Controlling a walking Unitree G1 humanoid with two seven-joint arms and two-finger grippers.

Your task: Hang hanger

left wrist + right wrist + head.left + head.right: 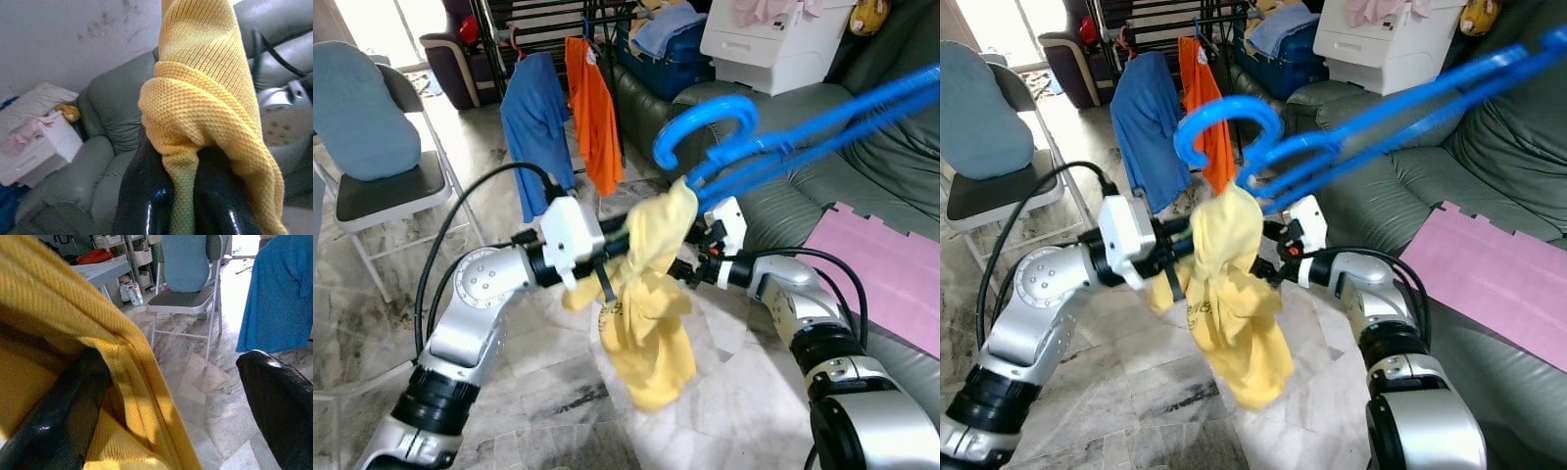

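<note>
Right before the robot, at chest height, a blue hanger (773,132) is held up in the air, its curved hook (703,125) pointing toward the drying rack (543,24) and its long arms running up and out of the picture at the upper right, so their ends are cut off. A yellow garment (648,299) hangs bunched from the neck of the hanger and drops down over the marble floor (558,392). The left gripper (183,200) has its two black fingers (146,196) pressed together on a fold of this yellow cloth, as the left wrist view shows from very close. The right gripper (166,396) comes from the other side; its fingers stand wide apart, one finger (63,406) lying against the yellow cloth and the other free in the air, and the cloth hides whether it really holds something. In the head views the garment also covers the place where the hanger is supported, so I cannot tell what carries it. Behind, a blue shirt (536,127) and an orange shirt (594,108) hang already on the rack. To the left stands a folding chair (377,147) with a blue cushion, to the right a grey-green sofa (862,147) with a white box (773,44) and a pink mat (891,269).
</note>
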